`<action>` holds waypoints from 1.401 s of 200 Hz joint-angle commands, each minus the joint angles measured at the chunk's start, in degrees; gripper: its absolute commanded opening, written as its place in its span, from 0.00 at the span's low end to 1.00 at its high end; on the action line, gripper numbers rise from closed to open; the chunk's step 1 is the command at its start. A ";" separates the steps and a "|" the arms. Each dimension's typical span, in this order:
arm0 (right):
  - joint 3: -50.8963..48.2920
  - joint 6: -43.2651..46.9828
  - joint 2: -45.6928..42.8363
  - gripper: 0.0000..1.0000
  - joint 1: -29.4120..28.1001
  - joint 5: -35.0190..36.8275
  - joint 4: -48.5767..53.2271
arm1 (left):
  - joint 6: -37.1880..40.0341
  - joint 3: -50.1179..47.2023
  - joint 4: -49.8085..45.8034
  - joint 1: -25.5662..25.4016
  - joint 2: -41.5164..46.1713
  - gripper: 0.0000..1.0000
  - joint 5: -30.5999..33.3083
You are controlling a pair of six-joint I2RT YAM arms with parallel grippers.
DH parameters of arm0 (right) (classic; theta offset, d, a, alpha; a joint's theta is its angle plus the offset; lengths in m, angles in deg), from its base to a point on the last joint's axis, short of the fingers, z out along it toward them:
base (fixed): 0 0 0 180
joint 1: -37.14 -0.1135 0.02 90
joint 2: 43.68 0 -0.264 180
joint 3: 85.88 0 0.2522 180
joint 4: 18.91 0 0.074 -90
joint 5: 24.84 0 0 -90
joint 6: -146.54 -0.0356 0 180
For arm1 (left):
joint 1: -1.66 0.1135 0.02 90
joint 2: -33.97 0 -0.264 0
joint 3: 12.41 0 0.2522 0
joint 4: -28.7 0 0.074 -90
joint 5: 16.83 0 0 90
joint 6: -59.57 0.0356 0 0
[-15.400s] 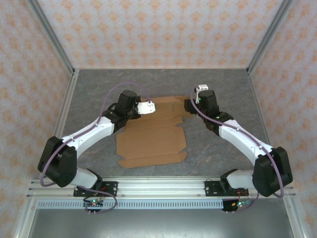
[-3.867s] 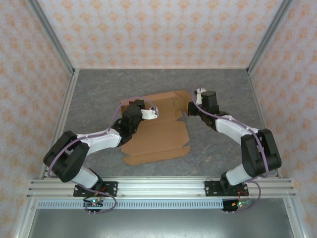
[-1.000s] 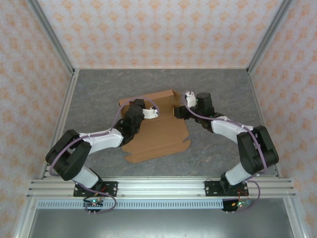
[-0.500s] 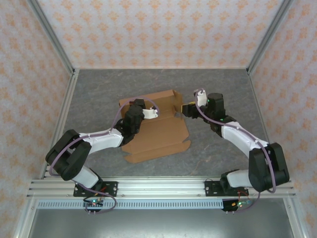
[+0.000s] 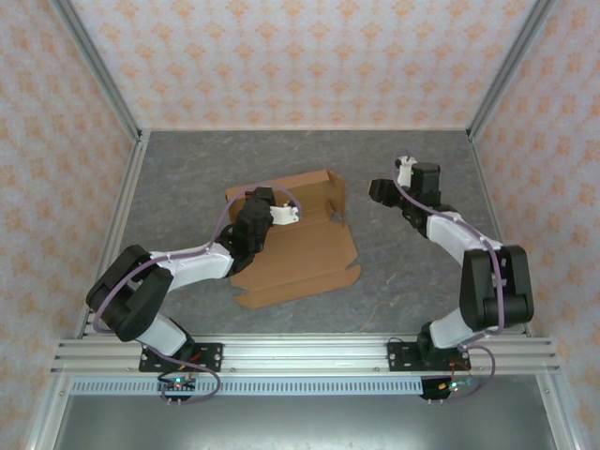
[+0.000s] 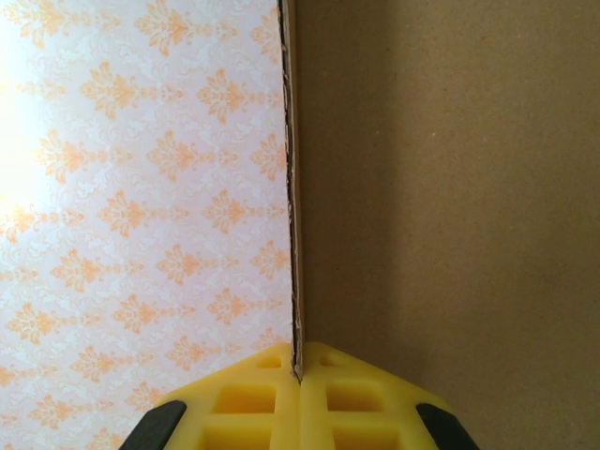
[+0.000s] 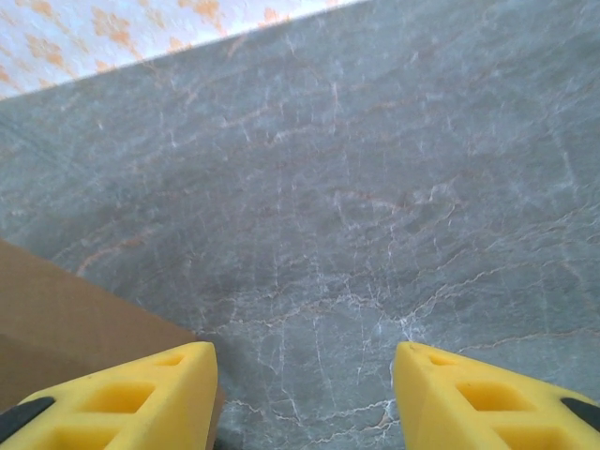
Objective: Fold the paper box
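- L gripper: fingers clenched on a raised edge of paper box, bottom centre of wrist view
- R gripper: fingers spread, grasping nothing, above grey table, box corner at lower left
- Top view: box mid-frame, back flap upright

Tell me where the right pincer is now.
In the top view the right pincer is open above the table, right of centre, just right of the box.
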 commanded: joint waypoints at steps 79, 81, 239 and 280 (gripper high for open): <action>15.35 9.45 13.44 0.50 -3.17 -11.79 15.05 | -0.13 1.26 -1.11 -0.68 0.44 0.00 0.12; 15.31 9.65 13.41 0.50 -3.18 -11.88 15.04 | -0.09 1.29 -1.11 -0.68 0.45 0.00 0.08; 14.34 19.02 12.26 0.51 -6.42 -21.16 13.49 | -0.22 1.58 -1.64 -0.68 0.80 0.00 -0.14; 13.62 21.28 11.45 0.51 -6.88 -22.75 14.15 | -0.31 1.57 -1.81 -0.68 1.02 0.00 0.01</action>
